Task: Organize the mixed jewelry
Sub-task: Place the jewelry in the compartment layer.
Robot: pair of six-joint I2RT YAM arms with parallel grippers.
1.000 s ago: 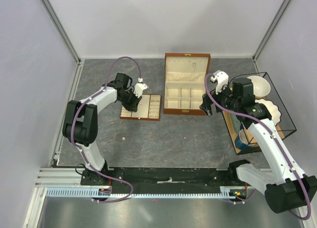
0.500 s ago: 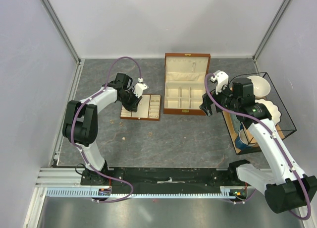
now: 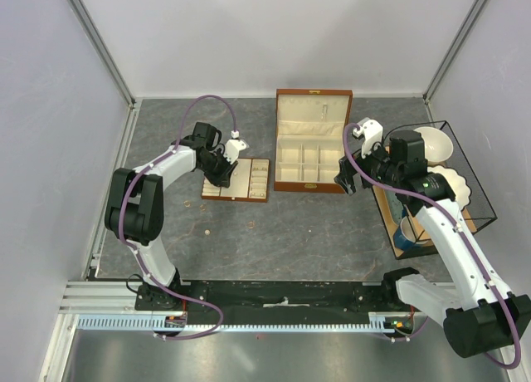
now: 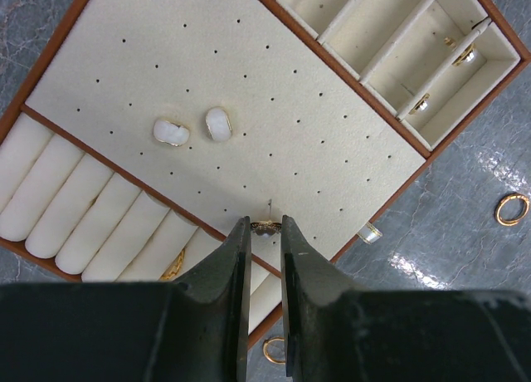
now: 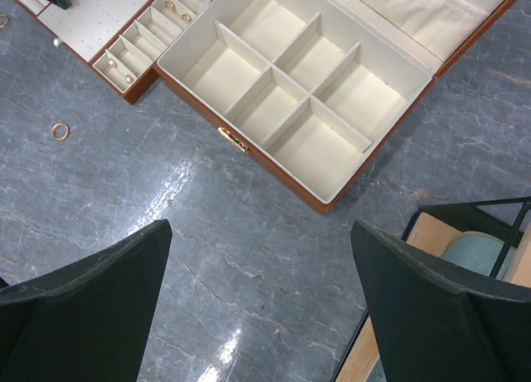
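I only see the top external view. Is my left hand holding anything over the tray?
Observer: Yes. The left wrist view shows the left hand pinching a small gold piece at the near edge of the tray's perforated pad.
Operator: Is anything pinned on that pad?
Observer: Two white oval earrings, side by side.
Operator: Does the wooden box hold anything?
Observer: No. In the right wrist view, all six compartments of the box are empty.
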